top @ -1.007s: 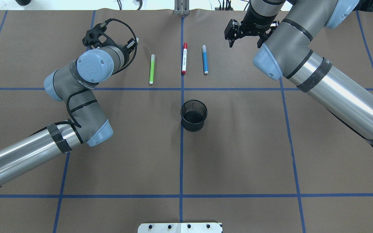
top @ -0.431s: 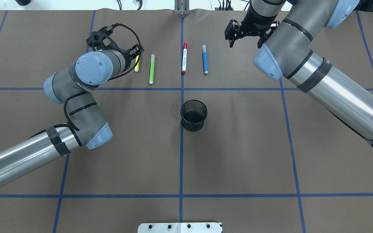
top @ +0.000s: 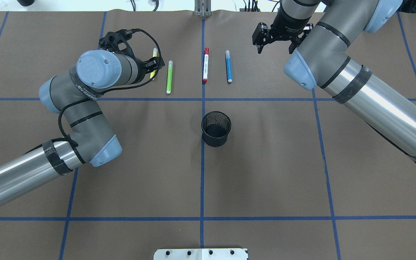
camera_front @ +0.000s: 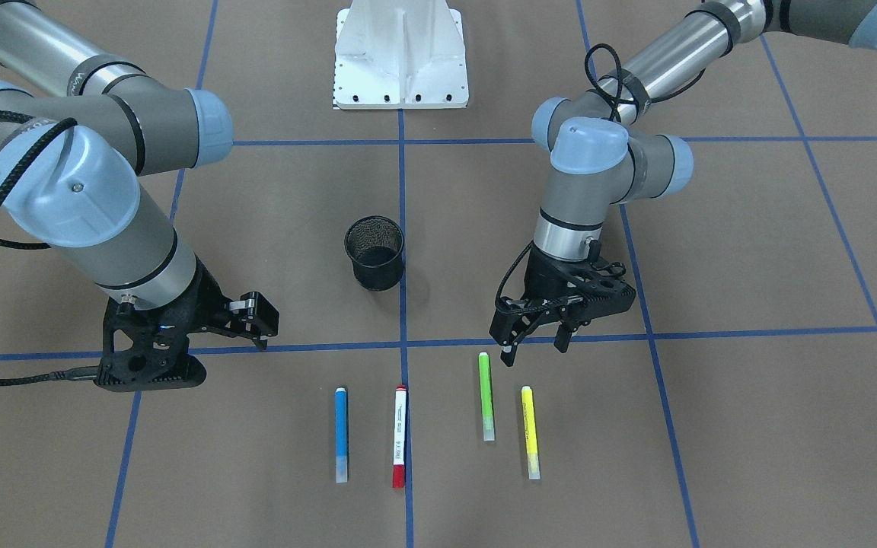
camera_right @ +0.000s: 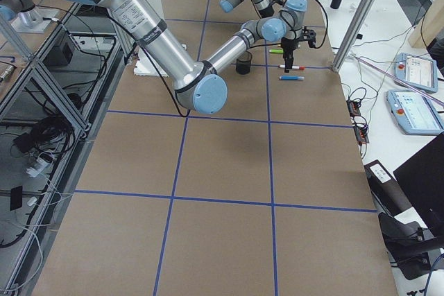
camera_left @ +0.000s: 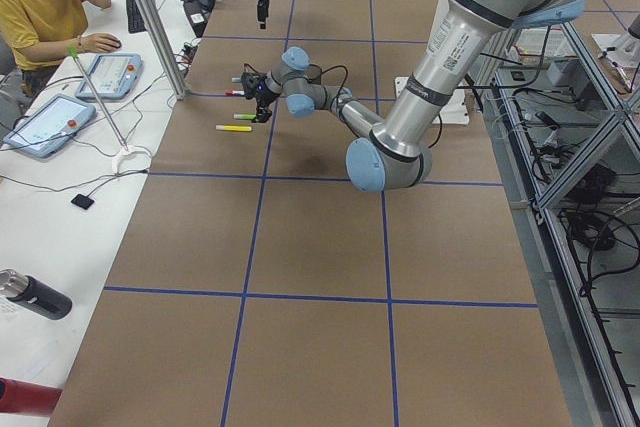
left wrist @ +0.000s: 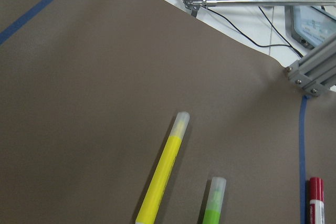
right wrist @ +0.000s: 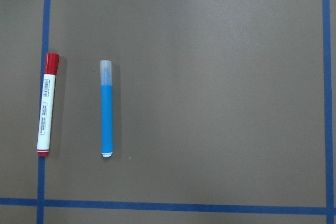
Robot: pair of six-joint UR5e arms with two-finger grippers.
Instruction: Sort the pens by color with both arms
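Note:
Four pens lie side by side on the brown table: the yellow pen, the lime green pen, the white red-capped pen and the blue pen. My left gripper hovers open and empty just on the robot's side of the green and yellow pens. In the overhead view it partly hides the yellow pen. My right gripper is open and empty, off to the side of the blue pen. The left wrist view shows the yellow pen and green pen.
A black mesh cup stands upright near the table's middle, on the robot's side of the pens. Blue tape lines grid the table. The white metal base is at the robot's edge. An operator sits beyond the far edge.
My left arm has swung so that its gripper moved nearer the robot, baring more of the yellow pen on the table. My right gripper stayed almost still.

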